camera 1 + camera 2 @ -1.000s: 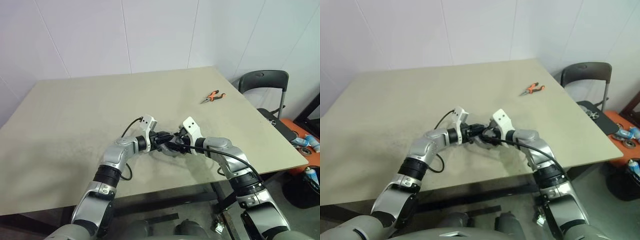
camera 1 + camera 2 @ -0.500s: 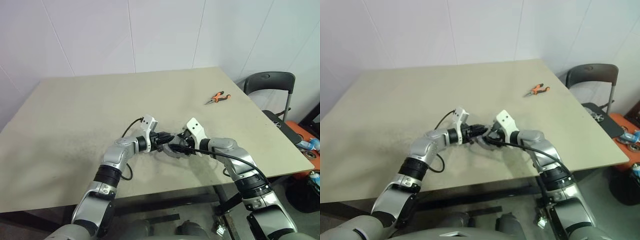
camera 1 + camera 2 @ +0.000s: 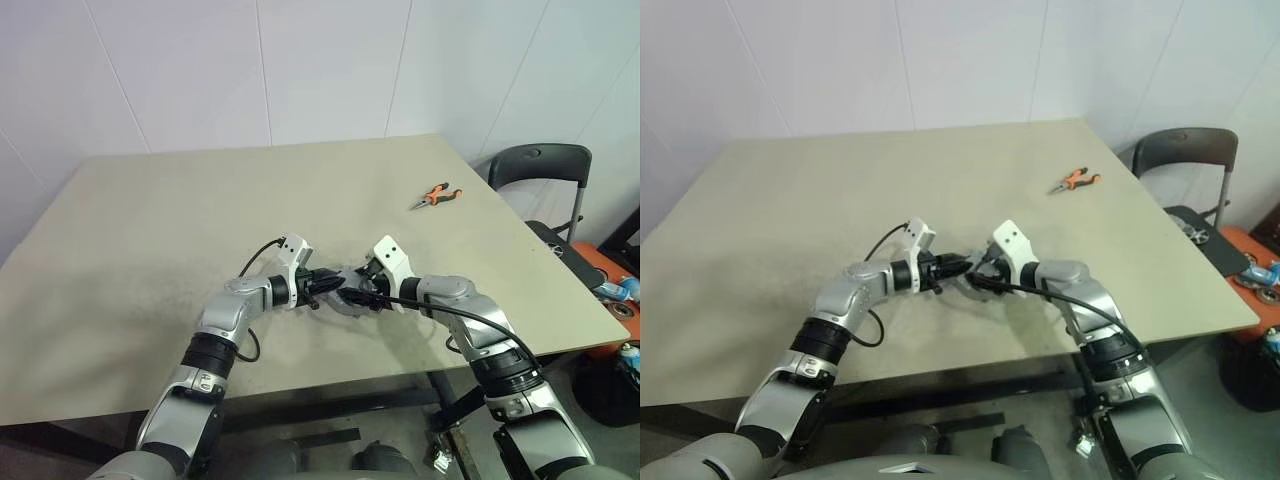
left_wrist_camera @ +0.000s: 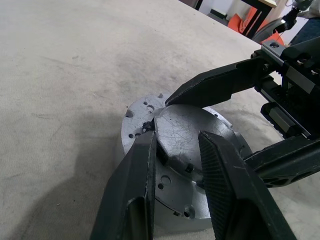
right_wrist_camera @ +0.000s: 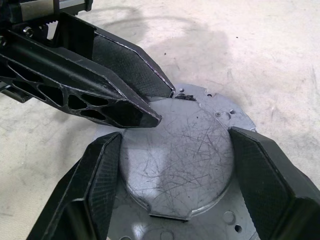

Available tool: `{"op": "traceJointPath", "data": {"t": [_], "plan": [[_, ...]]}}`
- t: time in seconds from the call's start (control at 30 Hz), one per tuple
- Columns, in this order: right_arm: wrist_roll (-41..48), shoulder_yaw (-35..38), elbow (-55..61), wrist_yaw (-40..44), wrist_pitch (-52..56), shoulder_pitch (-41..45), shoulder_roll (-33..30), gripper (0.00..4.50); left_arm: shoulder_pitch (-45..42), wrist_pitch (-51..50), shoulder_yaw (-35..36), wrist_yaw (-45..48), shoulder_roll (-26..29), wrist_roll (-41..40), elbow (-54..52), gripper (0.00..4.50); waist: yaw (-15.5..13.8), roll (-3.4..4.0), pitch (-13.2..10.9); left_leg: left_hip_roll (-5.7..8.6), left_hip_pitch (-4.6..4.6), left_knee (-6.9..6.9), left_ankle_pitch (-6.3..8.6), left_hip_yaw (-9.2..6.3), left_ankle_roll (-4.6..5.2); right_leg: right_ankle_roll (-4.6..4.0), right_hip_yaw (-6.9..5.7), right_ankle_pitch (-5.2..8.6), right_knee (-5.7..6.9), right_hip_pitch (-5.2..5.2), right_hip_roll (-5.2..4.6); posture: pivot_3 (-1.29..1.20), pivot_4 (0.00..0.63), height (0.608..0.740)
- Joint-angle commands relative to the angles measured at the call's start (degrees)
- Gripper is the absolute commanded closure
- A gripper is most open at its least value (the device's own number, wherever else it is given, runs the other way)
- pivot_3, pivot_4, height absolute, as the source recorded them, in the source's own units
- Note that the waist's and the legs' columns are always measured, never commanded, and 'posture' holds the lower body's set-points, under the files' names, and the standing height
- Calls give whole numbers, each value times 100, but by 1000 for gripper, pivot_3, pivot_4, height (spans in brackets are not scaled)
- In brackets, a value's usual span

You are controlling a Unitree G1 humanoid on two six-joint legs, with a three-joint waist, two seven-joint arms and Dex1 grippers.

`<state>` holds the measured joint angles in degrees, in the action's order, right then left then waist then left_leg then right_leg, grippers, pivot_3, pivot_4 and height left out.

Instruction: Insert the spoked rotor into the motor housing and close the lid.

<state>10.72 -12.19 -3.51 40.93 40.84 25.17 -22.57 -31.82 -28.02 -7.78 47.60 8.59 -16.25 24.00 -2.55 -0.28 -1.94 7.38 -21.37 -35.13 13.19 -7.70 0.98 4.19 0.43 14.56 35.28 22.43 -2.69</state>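
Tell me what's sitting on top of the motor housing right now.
The lid, a scratched grey disc, lies flat on the motor housing, with both grippers' fingers around it. The lid covers the inside, so any rotor or windings are hidden.

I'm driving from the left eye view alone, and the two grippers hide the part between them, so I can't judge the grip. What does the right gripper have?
Observer: The right gripper straddles the raised disc on top of the motor housing, with one finger against each side of that disc.
Operator: And the left one?
Observer: The left gripper has its fingers a little apart. Its tips are over the disc's top, near a small dark notch at the disc's edge, and nothing sits between them.
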Motion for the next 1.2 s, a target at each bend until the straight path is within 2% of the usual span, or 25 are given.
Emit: {"op": "traceJointPath", "data": {"t": [0.03,0.13,0.27,0.53,0.7,0.83,1.03,1.2], "plan": [[69,-65,-216,83,409,-466,-106,754,-14,-9,-135,54,-40,65,-83,3138,-16,0,0,1,-1,0,2,0,3,2,0,1,-4,0,-1,0,0,740],[260,8,-43,107,756,-436,-66,48,-25,11,-129,46,-48,76,-48,3138,-9,1,0,3,-2,0,6,0,9,8,0,2,-6,1,-3,0,0,740],[667,139,275,237,1240,-415,-7,48,-27,26,-96,21,-51,103,16,3138,-4,1,1,3,-1,-1,6,1,9,18,0,-3,-4,0,-3,0,0,740],[722,170,848,177,1189,-435,-179,48,1,67,-71,32,-20,136,77,3138,23,3,1,1,-7,6,20,1,1,32,1,-3,-4,2,-2,0,0,740],[1058,895,958,-36,1370,-203,-94,48,-31,86,-54,32,-13,143,126,3138,20,6,-2,1,-15,6,24,1,2,29,1,-6,-4,7,-2,0,0,740],[1245,1348,1106,-30,1386,-118,-412,48,-44,90,-61,24,-17,152,126,3138,2,13,-8,2,-29,1,24,1,2,15,1,-15,-3,17,-2,0,0,740],[1828,1921,1167,140,2097,-393,-898,48,-54,115,-64,21,-8,167,152,3138,-2,11,-6,4,-90,-10,24,2,5,17,1,-22,7,75,-2,0,0,740],[2141,2152,1219,-250,2645,-647,-608,48,-3,130,-67,16,9,169,134,3138,10,13,-5,3,-93,-16,24,5,5,16,4,-22,17,79,-2,0,0,740]]}}
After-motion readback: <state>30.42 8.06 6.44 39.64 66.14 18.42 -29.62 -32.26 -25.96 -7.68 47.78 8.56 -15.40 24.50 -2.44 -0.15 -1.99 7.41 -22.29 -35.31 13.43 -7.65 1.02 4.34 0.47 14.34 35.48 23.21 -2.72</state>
